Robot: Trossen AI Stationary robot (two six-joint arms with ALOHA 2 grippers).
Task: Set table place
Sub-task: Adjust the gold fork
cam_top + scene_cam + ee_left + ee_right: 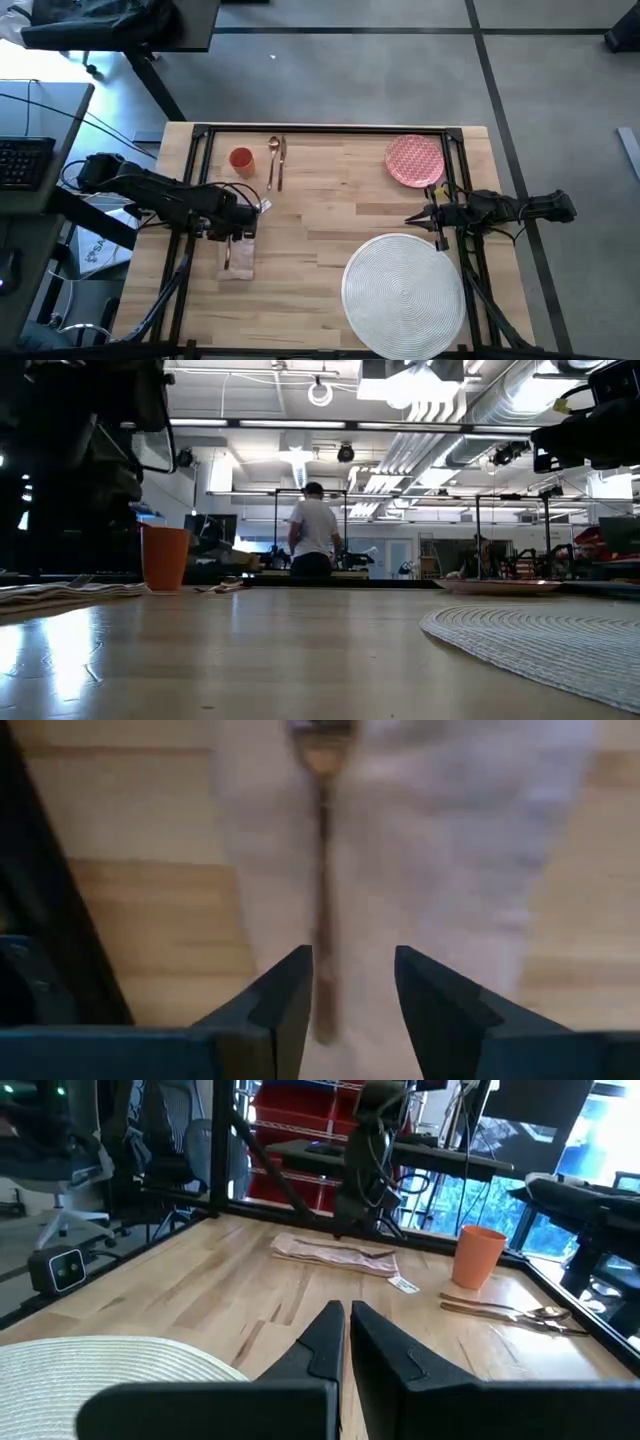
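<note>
High view: left hand (238, 236) points down, fingers parted over the gold-toned fork (322, 870) on the beige-pink cloth napkin (238, 258); right hand (414, 218), fingers together, hovers level beside the round white woven placemat (403, 295).

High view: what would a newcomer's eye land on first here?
The big round white woven placemat at the table's front right edge stands out, with the pink plate still apart at the back right. At the left edge, the left tool hangs open right above a gold-toned piece of cutlery lying on the napkin. The right tool waits shut by the placemat.
</note>
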